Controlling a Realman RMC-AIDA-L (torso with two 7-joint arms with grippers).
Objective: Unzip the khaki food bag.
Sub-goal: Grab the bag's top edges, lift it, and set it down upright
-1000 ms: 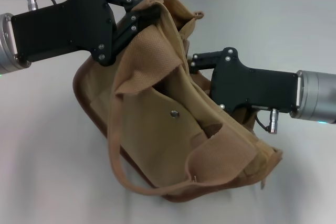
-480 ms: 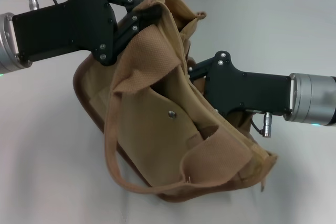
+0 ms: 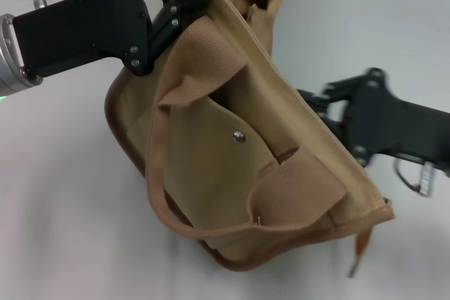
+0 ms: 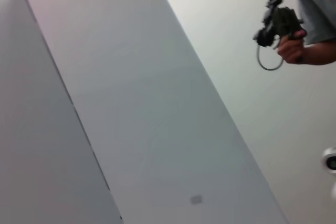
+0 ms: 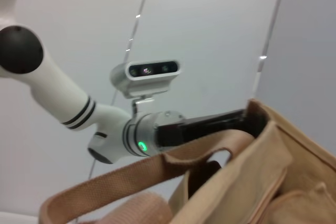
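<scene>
Left pincer clamps khaki food bag rim.

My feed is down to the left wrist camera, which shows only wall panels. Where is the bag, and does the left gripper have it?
Observer: Yes. In the head view the left gripper is clamped on the top rim of the khaki food bag, at its far corner.
Operator: And the right gripper?
Observer: The right gripper is at the bag's right side, by the top edge. I cannot tell whether it holds anything.
Operator: How does the bag sit?
Observer: Tilted, with one handle drooping in front.
</scene>
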